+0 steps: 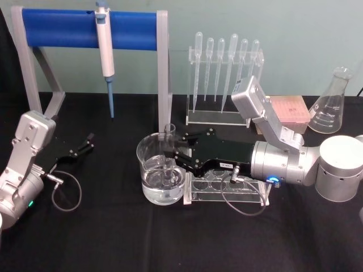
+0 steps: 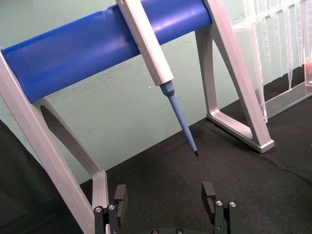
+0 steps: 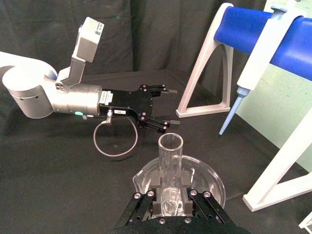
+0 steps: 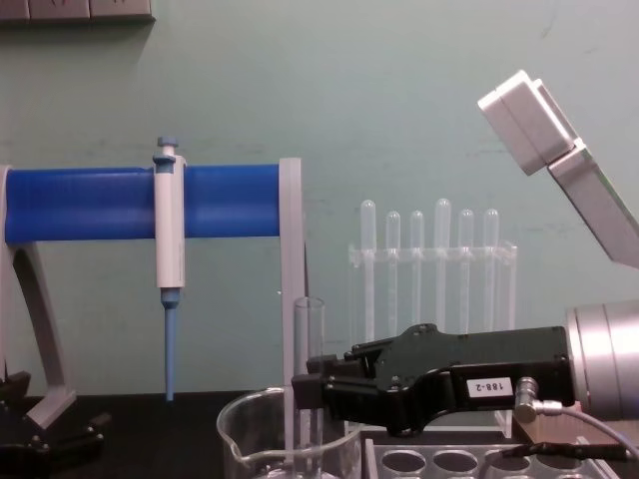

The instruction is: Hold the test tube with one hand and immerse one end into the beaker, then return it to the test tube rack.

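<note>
The beaker (image 1: 148,152) stands at the table's middle with water in its bottom. The test tube (image 1: 169,136) is upright inside it, open rim up, its lower end down in the water. My right gripper (image 1: 174,154) reaches in from the right over the beaker's rim and is shut on the tube's middle. In the right wrist view the tube (image 3: 170,156) is clamped in the right gripper (image 3: 170,196) above the beaker (image 3: 210,176). From the chest, the tube (image 4: 309,349) rises out of the beaker (image 4: 250,439). My left gripper (image 1: 85,144) rests at the left, open and holding nothing.
A blue-barred stand (image 1: 68,28) with a hanging pipettor (image 1: 105,51) is behind the beaker. A rack of plastic pipettes (image 1: 224,73) stands behind at the right, beside a pink box (image 1: 289,110) and a glass flask (image 1: 332,105). A clear tube rack (image 1: 227,190) lies under my right gripper.
</note>
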Controlling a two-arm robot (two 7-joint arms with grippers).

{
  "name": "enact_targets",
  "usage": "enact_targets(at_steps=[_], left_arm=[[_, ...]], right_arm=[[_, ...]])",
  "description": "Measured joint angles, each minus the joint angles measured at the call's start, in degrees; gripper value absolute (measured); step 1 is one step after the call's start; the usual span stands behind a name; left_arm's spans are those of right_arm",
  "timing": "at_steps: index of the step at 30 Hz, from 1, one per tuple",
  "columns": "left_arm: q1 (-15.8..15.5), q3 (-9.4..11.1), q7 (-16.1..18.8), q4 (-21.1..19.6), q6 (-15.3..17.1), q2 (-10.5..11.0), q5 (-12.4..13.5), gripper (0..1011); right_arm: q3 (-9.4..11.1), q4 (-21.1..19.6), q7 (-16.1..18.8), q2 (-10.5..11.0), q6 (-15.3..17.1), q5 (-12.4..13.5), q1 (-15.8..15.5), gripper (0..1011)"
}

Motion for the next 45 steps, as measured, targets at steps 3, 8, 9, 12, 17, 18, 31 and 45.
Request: enact_targets(at_steps=[3,8,9,12,17,18,31,45], left_arm=[[0.00,0.00,0.00,0.00,0.00,0.00,0.01,1000],[0.00,0.00,0.00,0.00,0.00,0.00,0.00,1000],[0.00,0.00,0.00,0.00,0.00,0.00,0.00,1000],[0.00,0.00,0.00,0.00,0.00,0.00,0.00,1000],[0.00,0.00,0.00,0.00,0.00,0.00,0.00,1000],[0.00,0.00,0.00,0.00,0.00,0.00,0.00,1000],[0.00,0.00,0.00,0.00,0.00,0.00,0.00,1000],[0.00,0.00,0.00,0.00,0.00,0.00,0.00,1000]], right_arm=[[-0.02,-0.02,0.00,0.01,-0.01,0.01,0.01,238],[-0.05,-0.04,-0.02,0.03,-0.04,0.02,0.03,238],[-0.06,-0.05,-0.02,0.03,-0.05,0.02,0.04,238],[-0.07,-0.06,-0.03,0.05,-0.06,0.02,0.05,238],[-0.07,-0.09,-0.06,0.06,-0.10,0.02,0.07,238],[-0.07,-0.09,-0.07,0.07,-0.10,0.02,0.07,238],[-0.07,-0.09,-0.10,0.07,-0.10,0.02,0.07,238],[-0.07,-0.09,-0.10,0.07,-0.10,0.02,0.07,238]])
